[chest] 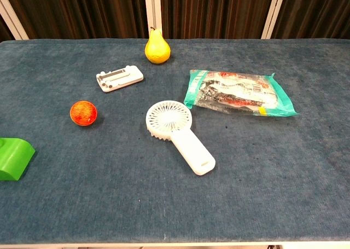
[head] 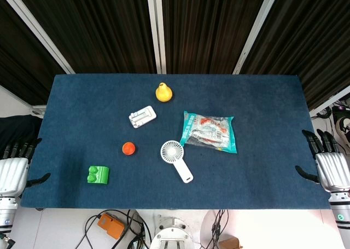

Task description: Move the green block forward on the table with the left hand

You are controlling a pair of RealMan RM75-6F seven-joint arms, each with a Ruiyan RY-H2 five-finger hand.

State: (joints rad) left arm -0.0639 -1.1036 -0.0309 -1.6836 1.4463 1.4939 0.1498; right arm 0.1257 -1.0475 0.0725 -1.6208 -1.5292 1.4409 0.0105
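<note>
The green block [head: 98, 174] lies near the front left of the blue table [head: 262, 112]; the chest view cuts it off at the left edge as the green block [chest: 13, 158]. My left hand [head: 15, 167] hangs off the table's left edge, well left of the block, fingers apart and holding nothing. My right hand [head: 328, 164] sits at the table's right edge, also spread and empty. Neither hand shows in the chest view.
A small orange ball [head: 128, 148] lies just beyond the block to its right. Further on are a white handheld fan [head: 176, 160], a white flat case [head: 142, 116], a yellow pear [head: 163, 92] and a teal snack bag [head: 209, 131].
</note>
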